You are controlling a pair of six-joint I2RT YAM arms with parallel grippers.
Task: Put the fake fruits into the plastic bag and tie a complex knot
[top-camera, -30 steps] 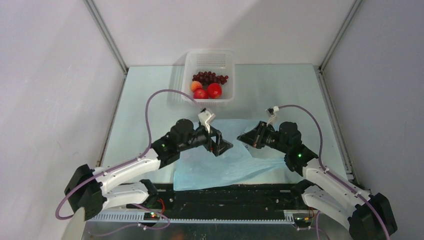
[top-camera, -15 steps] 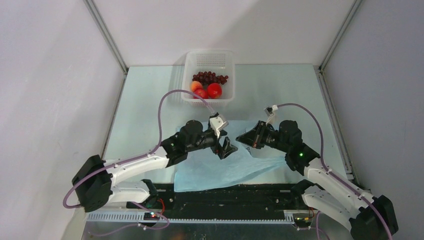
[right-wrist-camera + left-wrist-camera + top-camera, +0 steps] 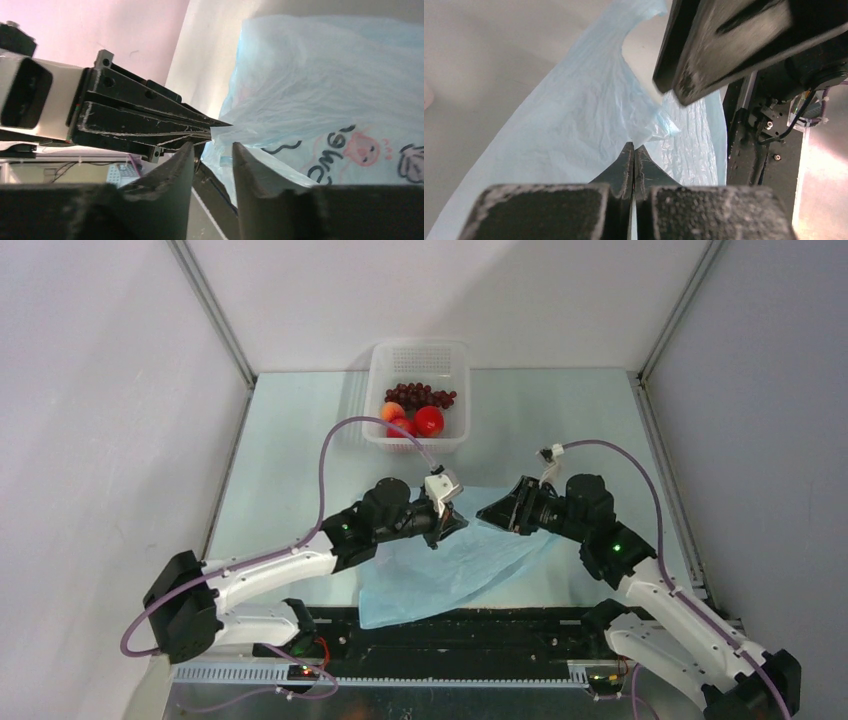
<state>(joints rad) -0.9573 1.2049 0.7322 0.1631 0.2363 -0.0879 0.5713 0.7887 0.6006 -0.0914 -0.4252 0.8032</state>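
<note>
Overhead view: two robot arms reach inward over a pale green table (image 3: 290, 440), their claws almost meeting above a thin, translucent light-blue plastic bag (image 3: 450, 570). The bag lies crumpled in the near middle of the table, lifted at its far edge where the claws are. Its near corner reaches the dark strip along the table's near edge.

The left claw (image 3: 447, 525) has its fingers pressed together on a fold of the bag's upper edge. From the left wrist, the two black fingers meet with no gap, and the left claw (image 3: 634, 147) has the wrinkled blue film (image 3: 574, 125) fanning out from its tips. From the right wrist, the left claw (image 3: 215, 127) comes to a point with a small pale corner of plastic sticking out of it.

The right claw (image 3: 497, 512) faces it from the other side. The right wrist view shows the right claw (image 3: 212, 147) with its fingers parted, a narrow gap between them and bag plastic just beyond. The bag (image 3: 325, 90) here shows a pink cartoon figure and black squiggles printed on it.

At the far side of the table stands a white perforated basket (image 3: 418, 355), well apart from the bag. It holds dark-red grapes (image 3: 420, 395), two glossy red round fruits (image 3: 429, 420) and an orange-peach fruit (image 3: 392, 411)
</note>
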